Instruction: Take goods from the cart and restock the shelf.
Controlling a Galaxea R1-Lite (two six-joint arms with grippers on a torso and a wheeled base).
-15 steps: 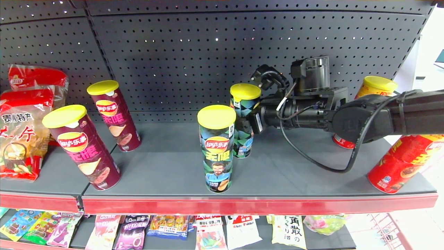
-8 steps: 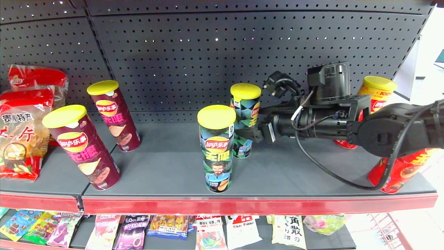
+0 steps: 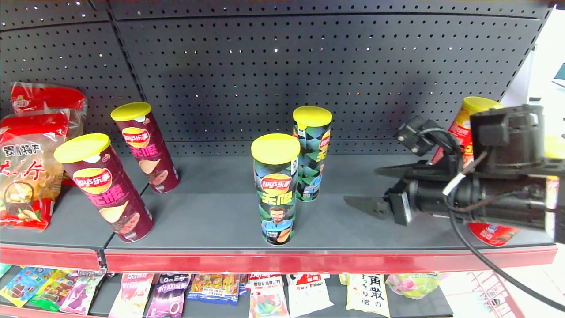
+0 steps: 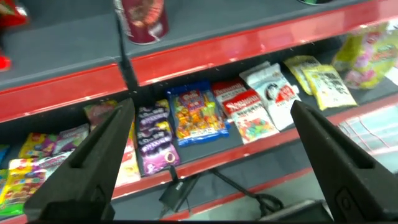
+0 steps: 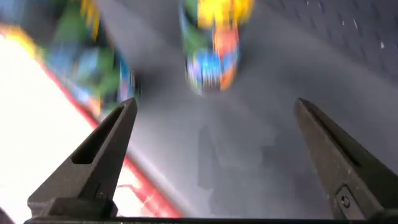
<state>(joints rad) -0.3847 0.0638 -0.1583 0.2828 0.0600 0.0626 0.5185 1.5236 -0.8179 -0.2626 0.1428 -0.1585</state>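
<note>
Two green-and-black chip cans with yellow lids stand upright mid-shelf, one in front (image 3: 276, 187) and one behind (image 3: 312, 152). My right gripper (image 3: 364, 187) hovers open and empty over the grey shelf (image 3: 212, 212), well to the right of the rear can. In the right wrist view the right gripper (image 5: 216, 102) has wide-apart fingers, with the rear can (image 5: 211, 43) blurred ahead and the front can (image 5: 93, 56) off to one side. My left gripper (image 4: 211, 104) is open and empty, low in front of the lower shelf's snack bags (image 4: 193, 115).
Two maroon cans (image 3: 103, 185) (image 3: 145, 145) lean at the shelf's left, beside red snack bags (image 3: 26, 154). Red cans (image 3: 474, 119) (image 3: 492, 233) stand at the right, partly hidden by my right arm. A red lip (image 3: 309, 260) edges the shelf. Bare shelf lies between the green cans and the red ones.
My right gripper has come off the rear green can and pulled back to the right and toward the shelf front. The can stays upright where it was.
</note>
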